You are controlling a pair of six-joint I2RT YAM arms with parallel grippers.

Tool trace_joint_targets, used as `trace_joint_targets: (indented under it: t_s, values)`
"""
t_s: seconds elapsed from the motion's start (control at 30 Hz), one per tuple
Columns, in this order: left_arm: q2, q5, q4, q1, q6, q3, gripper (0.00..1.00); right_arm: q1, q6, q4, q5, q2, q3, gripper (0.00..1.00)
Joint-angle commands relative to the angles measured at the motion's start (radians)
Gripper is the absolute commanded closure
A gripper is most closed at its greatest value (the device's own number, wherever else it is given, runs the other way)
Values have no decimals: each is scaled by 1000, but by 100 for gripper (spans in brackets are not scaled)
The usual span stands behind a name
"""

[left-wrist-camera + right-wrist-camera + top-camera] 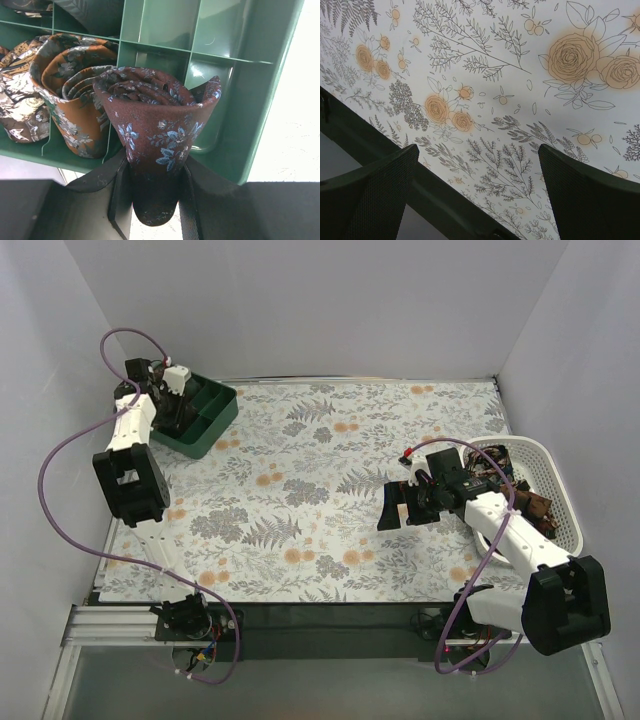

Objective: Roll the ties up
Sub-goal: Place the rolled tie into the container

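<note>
At the far left corner of the table: dark green divided tray, set at an angle on the floral tablecloth. The left gripper hangs over the tray, arm reaching in from the near side.

Left wrist view: the left gripper pinches a maroon tie coil low down, one black finger on each flank. The coil stands upright with its spiral end up, small pale blue flowers on the fabric. It sits in front of a tray divider; cannot tell whether its base touches the tray floor.

Just left of it, and touching it, an orange-brown tie coil stands in a tray compartment, leaning slightly. Further left, in the neighbouring compartment, lies a brown-and-cream tie, bunched. A dark tie shows at the top edge, in a compartment behind.

Mid table: bare cloth, printed with ferns and orange roses.

Right of centre: the right gripper hovers above the cloth, fingers spread wide, nothing between them. The right wrist view confirms this: the right gripper shows only printed cloth and the dark table edge in the gap.

Far right: white lattice basket, just beside the right arm. Loose ties lie heaped inside, brown and dark; number not clear.
</note>
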Motion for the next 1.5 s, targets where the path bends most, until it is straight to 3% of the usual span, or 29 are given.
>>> trace_joint_targets:
  t_s: [0.0, 0.77, 0.97, 1.27, 1.47]
  values:
    - [-2, -48, 20, 0, -8, 37, 100, -3, -7, 1, 8, 10, 46, 8]
    - [61, -86, 15, -11, -28, 12, 100, -5, -3, 1, -7, 12, 37, 9]
    - [58, -88, 17, -15, -53, 31, 88, -3, -4, 1, -6, -2, 28, 9]
    - [21, -69, -18, -15, -65, 69, 58, -5, -3, 4, -6, -19, 23, 9]
    - [18, -65, -32, -15, -74, 74, 53, -3, -7, 1, -6, -28, 23, 9]
